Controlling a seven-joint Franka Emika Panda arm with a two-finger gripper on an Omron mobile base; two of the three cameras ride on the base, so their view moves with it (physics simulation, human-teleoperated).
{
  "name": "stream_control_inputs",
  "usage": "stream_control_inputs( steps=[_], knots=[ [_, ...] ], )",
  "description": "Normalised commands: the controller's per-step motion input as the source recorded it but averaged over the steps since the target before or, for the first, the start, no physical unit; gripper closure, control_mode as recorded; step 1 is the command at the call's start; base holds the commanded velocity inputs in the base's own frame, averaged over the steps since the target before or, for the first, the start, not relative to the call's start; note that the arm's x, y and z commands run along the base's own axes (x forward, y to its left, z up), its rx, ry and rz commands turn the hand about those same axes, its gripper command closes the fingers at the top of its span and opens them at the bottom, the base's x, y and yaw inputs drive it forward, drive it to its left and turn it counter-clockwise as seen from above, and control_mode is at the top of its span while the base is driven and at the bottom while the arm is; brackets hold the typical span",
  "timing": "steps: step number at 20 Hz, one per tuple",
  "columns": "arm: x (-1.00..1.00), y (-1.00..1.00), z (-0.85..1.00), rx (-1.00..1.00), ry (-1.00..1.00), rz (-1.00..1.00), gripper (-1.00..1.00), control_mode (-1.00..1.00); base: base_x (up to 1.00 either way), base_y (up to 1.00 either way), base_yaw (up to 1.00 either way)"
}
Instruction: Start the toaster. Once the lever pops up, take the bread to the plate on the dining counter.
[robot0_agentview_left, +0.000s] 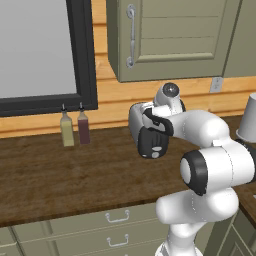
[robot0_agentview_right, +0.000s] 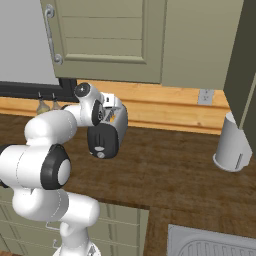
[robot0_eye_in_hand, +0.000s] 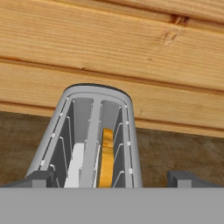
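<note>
The toaster (robot0_agentview_left: 136, 121) stands on the brown counter by the wooden wall, its black end face (robot0_agentview_right: 103, 141) turned toward the base. In the hand view I look down its top slots (robot0_eye_in_hand: 94, 131). A golden-edged slice, the bread (robot0_eye_in_hand: 107, 157), stands in the right slot. A pale strip sits in the left slot. My gripper (robot0_eye_in_hand: 111, 178) hovers just above the toaster's near end, open, with one fingertip (robot0_eye_in_hand: 40, 177) on each side of it and nothing held. I cannot make out the lever. The plate and the dining counter are out of view.
Two bottles (robot0_agentview_left: 67, 131) (robot0_agentview_left: 83, 128) stand by the wall to the toaster's left. A white cylindrical container (robot0_agentview_right: 232, 145) sits at the right, and a sink (robot0_agentview_right: 215, 244) lies near the front right. Wall cabinets (robot0_agentview_left: 175, 35) hang overhead, with drawers (robot0_agentview_left: 117, 216) below the counter.
</note>
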Motion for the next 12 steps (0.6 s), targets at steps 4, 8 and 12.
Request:
stream_control_inputs(
  steps=[4, 8, 12],
  knots=[
    [0.00, 0.00, 0.00, 0.00, 0.00, 0.00, -1.00, -1.00, 0.00, 0.00, 0.00],
    [0.00, 0.00, 0.00, 0.00, 0.00, 0.00, -1.00, -1.00, 0.00, 0.00, 0.00],
    [0.00, 0.00, 0.00, 0.00, 0.00, 0.00, -1.00, -1.00, 0.00, 0.00, 0.00]
  ],
)
